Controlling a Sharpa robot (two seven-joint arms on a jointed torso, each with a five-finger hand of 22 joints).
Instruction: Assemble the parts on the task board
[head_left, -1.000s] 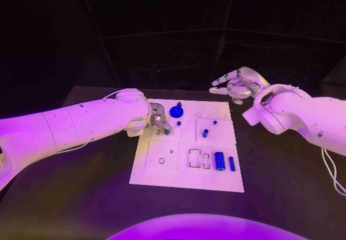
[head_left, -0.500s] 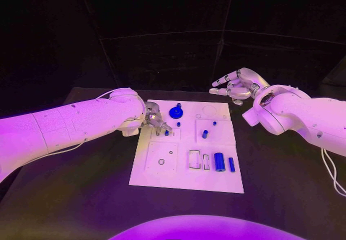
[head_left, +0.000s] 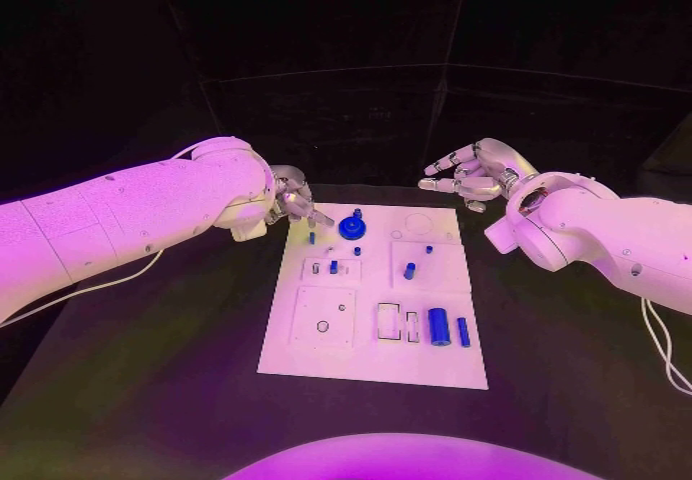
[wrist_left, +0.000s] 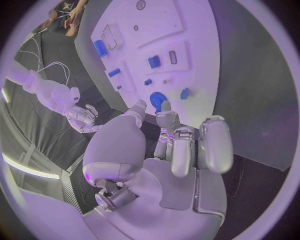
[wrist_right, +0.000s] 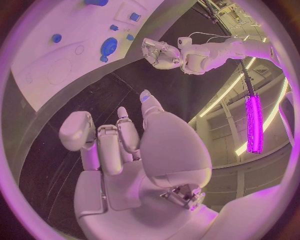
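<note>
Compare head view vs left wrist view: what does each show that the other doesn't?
Head view alone: the left arm from outside and the task board's near edge. Left wrist view alone: the left hand's palm side, fingers curled, nothing in them. Both: the task board, the round blue part, and the right hand off the board.

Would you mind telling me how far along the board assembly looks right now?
Early. Several parts stand on the board, including a round knob. The left hand hovers by a small peg at the board's far left; whether it holds it is unclear. Two cylinders lie loose. The right hand waits, holding nothing.
</note>
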